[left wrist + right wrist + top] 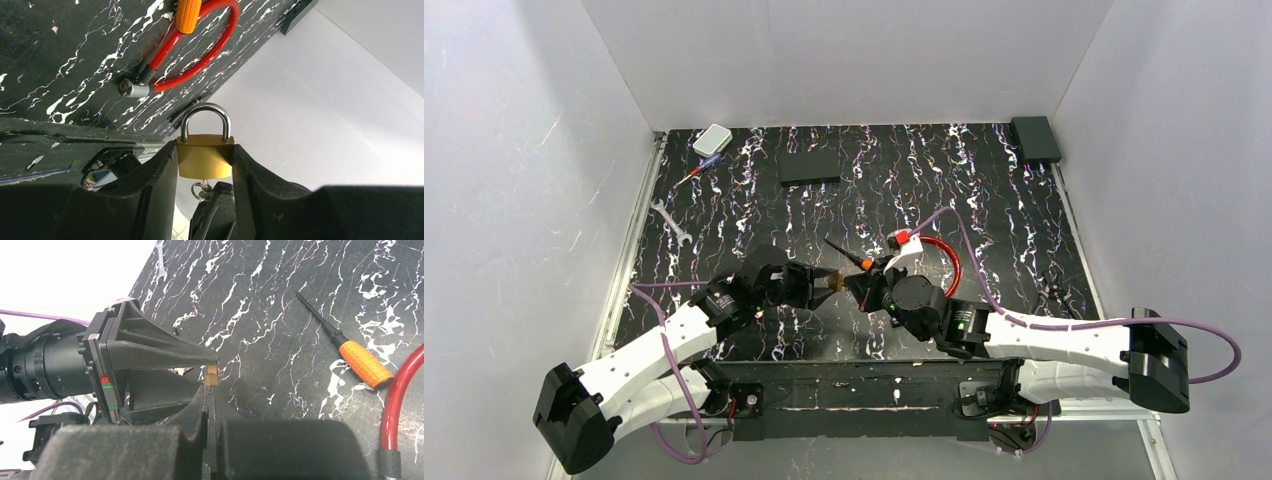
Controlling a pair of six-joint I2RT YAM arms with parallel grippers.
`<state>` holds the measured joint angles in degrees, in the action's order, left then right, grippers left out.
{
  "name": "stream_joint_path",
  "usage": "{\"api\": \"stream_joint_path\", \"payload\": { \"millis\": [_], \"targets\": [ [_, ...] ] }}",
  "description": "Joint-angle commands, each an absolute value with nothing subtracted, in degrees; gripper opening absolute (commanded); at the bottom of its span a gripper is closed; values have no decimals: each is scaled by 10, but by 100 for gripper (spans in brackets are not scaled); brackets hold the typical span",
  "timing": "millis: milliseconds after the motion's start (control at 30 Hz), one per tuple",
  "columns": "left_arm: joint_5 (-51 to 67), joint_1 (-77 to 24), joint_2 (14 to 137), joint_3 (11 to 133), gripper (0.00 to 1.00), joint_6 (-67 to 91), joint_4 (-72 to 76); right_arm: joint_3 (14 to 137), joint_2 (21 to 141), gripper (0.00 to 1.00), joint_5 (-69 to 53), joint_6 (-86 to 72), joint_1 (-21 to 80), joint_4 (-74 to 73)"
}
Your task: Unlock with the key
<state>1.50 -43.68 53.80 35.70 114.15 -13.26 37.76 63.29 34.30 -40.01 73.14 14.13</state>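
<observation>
Two grippers meet over the middle of the table. The left gripper [816, 284] is clamped on the one brass padlock [205, 161], its two fingers pressing the sides of the body. The lock is off the table and its steel shackle [206, 119] is closed. A small silver ring-like bit [201, 189] sits at the padlock's base.

The right gripper [210, 390] comes in from the opposite side with its tips against that base. Its fingers are drawn almost together, with only a thin slit between them. I cannot tell whether anything thin is pinched there.

There is one screwdriver [364, 363], with an orange body and a thin black rod, and no gripper holds it. It lies flat on the black marbled mat [904, 190], just behind the two grippers, with the rod pointing towards the far left. Its orange end is just beside the one red cable loop [400, 385], which lies on the mat behind the right wrist.

Farther out there is one silver wrench [669, 222] near the left edge. A white case [712, 140] sits in the far left corner, with one small pen-like tool [694, 175] just in front of it. There are two black blocks: a flat slab [809, 167] towards the back centre and a box [1036, 138] in the far right corner.
</observation>
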Motion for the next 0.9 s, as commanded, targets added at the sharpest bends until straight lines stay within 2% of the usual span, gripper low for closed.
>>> {"api": "stream_joint_path", "payload": {
  "millis": [0, 867],
  "targets": [
    [18, -436, 538, 360, 0, 1141, -118, 398, 642, 1, 347, -392, 734, 182],
    [19, -436, 548, 362, 0, 1152, -88, 362, 658, 1, 356, -374, 734, 240]
  ]
}}
